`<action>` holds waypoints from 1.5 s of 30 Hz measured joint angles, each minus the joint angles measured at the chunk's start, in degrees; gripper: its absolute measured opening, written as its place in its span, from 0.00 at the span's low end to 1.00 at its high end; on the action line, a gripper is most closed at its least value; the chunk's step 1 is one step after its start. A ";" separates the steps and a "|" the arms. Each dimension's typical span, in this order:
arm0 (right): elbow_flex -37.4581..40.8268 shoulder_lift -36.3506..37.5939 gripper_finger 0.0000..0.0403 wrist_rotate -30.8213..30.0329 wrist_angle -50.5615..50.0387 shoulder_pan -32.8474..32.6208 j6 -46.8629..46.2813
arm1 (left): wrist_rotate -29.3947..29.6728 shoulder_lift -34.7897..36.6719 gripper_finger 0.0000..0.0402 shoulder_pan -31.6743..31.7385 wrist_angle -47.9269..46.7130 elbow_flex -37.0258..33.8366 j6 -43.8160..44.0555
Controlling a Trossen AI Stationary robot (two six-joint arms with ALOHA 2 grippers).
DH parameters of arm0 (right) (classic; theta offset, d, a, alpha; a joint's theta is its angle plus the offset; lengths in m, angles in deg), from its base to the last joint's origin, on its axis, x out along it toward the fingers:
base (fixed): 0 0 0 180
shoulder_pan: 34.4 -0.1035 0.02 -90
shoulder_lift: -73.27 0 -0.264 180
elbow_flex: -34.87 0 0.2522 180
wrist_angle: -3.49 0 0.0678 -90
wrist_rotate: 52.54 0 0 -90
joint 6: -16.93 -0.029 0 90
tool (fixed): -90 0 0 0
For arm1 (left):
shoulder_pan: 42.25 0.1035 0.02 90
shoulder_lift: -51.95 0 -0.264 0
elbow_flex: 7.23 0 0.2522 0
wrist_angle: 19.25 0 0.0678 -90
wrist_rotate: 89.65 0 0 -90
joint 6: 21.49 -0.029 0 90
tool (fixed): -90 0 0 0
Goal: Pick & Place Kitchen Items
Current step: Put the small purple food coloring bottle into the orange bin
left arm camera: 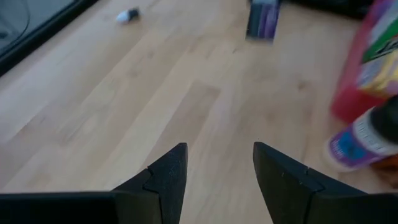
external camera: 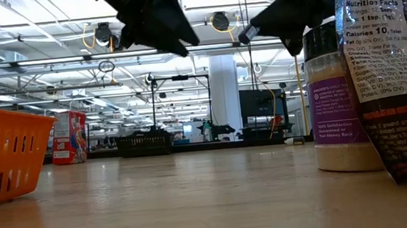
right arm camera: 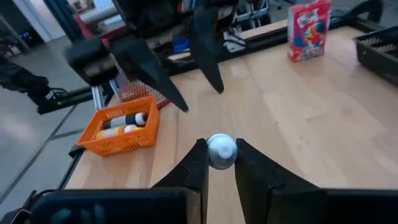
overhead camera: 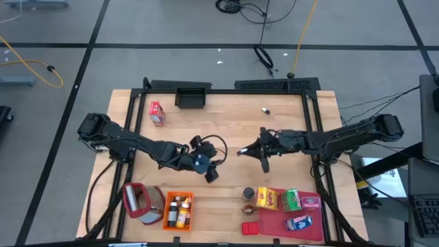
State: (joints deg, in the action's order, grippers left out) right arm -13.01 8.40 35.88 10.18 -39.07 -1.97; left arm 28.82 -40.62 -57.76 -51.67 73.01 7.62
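A: What's the right gripper (right arm camera: pixel 221 163) got?
B: Fingers clamped on a small white-capped bottle (right arm camera: pixel 221 150), probably a spice one. Orange crate (right arm camera: pixel 121 132) sits ahead of it.
A: Left gripper (left arm camera: pixel 217 168)?
B: Fingers apart, nothing between them.

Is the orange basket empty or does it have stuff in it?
Not empty. The orange rectangular plastic crate holds small bottles lying inside, seen in the high and right wrist views.

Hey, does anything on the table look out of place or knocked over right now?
One small white-and-dark item lies alone on the bare wood near the table's far edge, away from the grouped items; it is too small to identify. The red box also stands by itself, upright. Nothing looks spilled or damaged.
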 joint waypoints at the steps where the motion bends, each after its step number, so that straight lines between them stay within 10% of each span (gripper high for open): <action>1: -0.15 -0.96 0.10 0.00 0.87 -0.46 0.02 | -0.22 0.00 0.45 0.00 1.33 0.00 -0.96; 27: -14.77 -19.24 0.11 0.26 4.64 -3.28 5.66 | -6.44 0.00 0.45 -0.42 9.38 0.00 -6.46; 38: -15.11 -19.60 0.11 0.55 4.67 -3.33 5.83 | -6.33 0.00 0.10 -1.03 8.15 0.00 -7.03; 45: -15.09 -19.60 0.12 0.59 4.78 -3.33 6.30 | -7.34 0.00 0.10 -1.03 7.83 0.00 -6.43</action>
State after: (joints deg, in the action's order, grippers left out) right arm -28.10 -11.20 36.46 14.96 -42.39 4.33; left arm 21.48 -40.62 -58.79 -43.84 73.01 1.19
